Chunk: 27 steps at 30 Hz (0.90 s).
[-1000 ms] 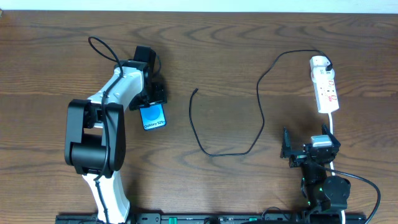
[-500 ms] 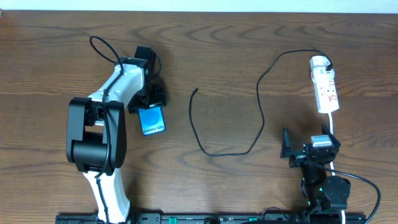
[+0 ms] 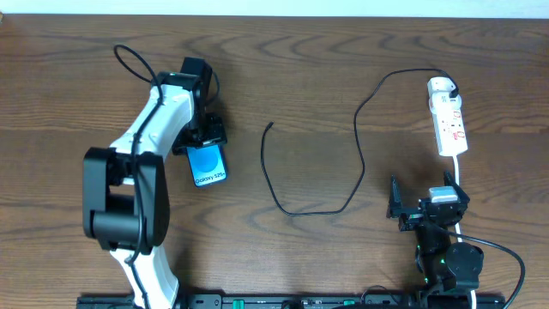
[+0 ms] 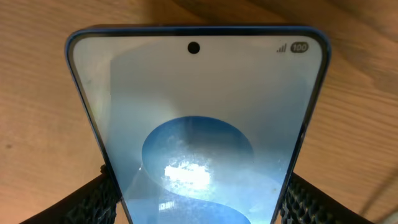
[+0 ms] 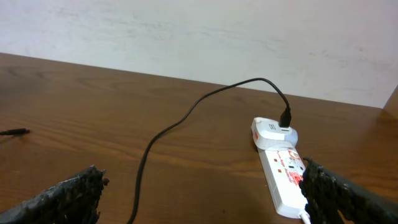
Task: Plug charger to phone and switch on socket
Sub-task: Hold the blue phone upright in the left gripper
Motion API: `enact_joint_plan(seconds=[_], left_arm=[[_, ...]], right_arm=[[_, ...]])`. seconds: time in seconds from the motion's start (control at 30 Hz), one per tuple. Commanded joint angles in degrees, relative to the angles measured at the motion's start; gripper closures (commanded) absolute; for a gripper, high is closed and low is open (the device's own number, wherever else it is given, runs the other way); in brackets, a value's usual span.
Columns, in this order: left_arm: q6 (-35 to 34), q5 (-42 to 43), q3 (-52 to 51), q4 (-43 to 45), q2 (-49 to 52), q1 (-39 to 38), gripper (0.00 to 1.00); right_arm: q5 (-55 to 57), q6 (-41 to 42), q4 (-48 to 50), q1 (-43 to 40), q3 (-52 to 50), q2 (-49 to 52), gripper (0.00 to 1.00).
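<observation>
Progress is early: phone not plugged in and, as far as visible, nothing switched. Phone (image 3: 209, 162) is at the left side of the counter (image 3: 326, 51), screen up, left jaws clamped on its two long edges. The left wrist view shows black pads (image 4: 93, 199) pressing both sides. Cannot tell if it is lifted or resting on the wood.

Charger (image 3: 358, 133) lies loose mid-counter in a big loop. Its plug tip (image 3: 270, 126) is free, near the phone but apart from it. The other end runs to a rounded adapter (image 3: 440, 85) already seated in the socket (image 3: 451, 124) at the far right. Right jaws stand wide apart and hold nothing. They sit at the near edge below the socket, touching neither strip nor cable.

Left to do, by my read: get the tip into the phone's port, then press the socket switch. The switch position is too small to tell.

Writing: the phone screen reads "Galaxy" plus small characters, looks like "S25+", not certain. The wrist view shows "100" in the battery pill (image 4: 300, 47) next to signal bars, with a punch-hole camera at top centre. The socket has red print, unreadable in either view. No brand visible on charger or adapter
</observation>
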Motion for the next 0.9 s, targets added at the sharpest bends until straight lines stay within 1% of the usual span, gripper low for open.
enact_joint_plan(seconds=[0.0,0.1,0.17,0.3,0.4,0.5,0.63,0.87], left_arm=[[-1.9,2.4,1.5,-0.7,-2.8,0.0,0.29],[-2.3,5.7,1.5,-0.7,-3.4,0.0,0.29],[-4.0,6.7,1.5,-0.8,-3.5,0.0,0.29],[-5.6,11.4,1.5,-0.9,-3.5,0.0,0.29],[-6.0,13.0,1.5,-0.7,-3.5,0.0,0.3],[-5.9,11.3,1.5,0.1,-3.5,0.0,0.3],[-5.9,3.5,0.0,1.9,-3.3,0.0,0.3],[-5.9,3.0,-6.4,10.9,-0.5,0.0,0.3]], right_arm=[[0.2,0.7,-0.3,0.4,-0.1,-0.3,0.01],[0.2,0.7,-0.3,0.4,-0.1,-0.3,0.01],[0.2,0.7,-0.2,0.4,-0.1,-0.3,0.01],[0.2,0.7,-0.2,0.4,-0.1,-0.3,0.01],[0.2,0.7,-0.2,0.4,-0.1,-0.3,0.01],[0.2,0.7,-0.2,0.4,-0.1,-0.3,0.01],[0.2,0.7,-0.2,0.4,-0.1,-0.3,0.01],[0.2,0.7,-0.3,0.4,-0.1,-0.3,0.01]])
